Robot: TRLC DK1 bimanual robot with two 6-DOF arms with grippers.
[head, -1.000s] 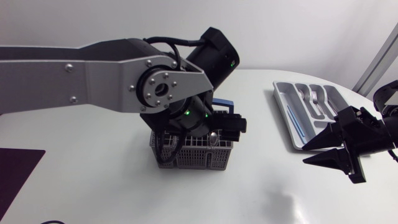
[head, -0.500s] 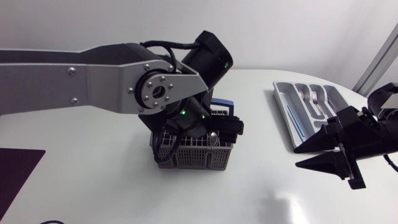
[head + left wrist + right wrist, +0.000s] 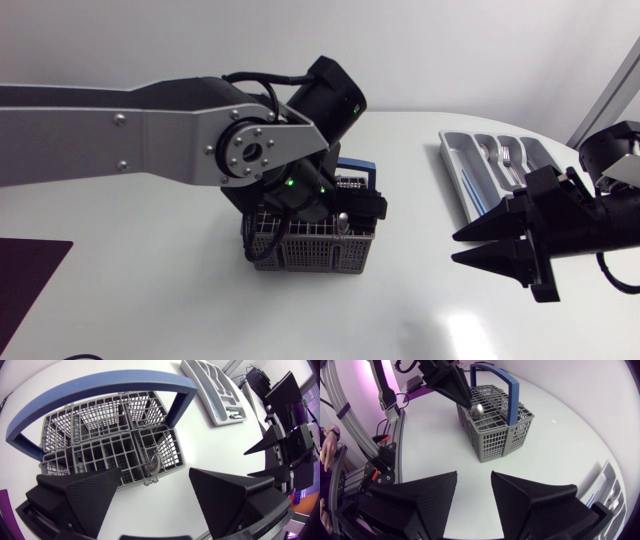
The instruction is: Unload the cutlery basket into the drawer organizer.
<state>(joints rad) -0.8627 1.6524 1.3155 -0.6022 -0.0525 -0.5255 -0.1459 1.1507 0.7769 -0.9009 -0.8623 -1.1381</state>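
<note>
The grey cutlery basket (image 3: 312,248) with a blue handle (image 3: 100,387) stands mid-table. A spoon (image 3: 153,464) stands bowl-up in one compartment, also seen as the spoon (image 3: 478,410) in the right wrist view. My left gripper (image 3: 156,505) hangs open right above the basket, its fingers apart over the spoon's compartment and touching nothing. The grey drawer organizer (image 3: 462,170) lies at the far right with forks in it. My right gripper (image 3: 468,246) is open and empty in front of the organizer, fingertips pointing at the basket (image 3: 495,427).
My left arm (image 3: 150,130) spans the table from the left and hides the basket's far half in the head view. A dark mat (image 3: 25,275) lies at the near left corner. White table (image 3: 420,310) shows between basket and right gripper.
My right gripper has moved left, away from the organizer and toward the basket. My left arm's wrist has shifted slightly over the basket. Both grippers keep the same opening.
</note>
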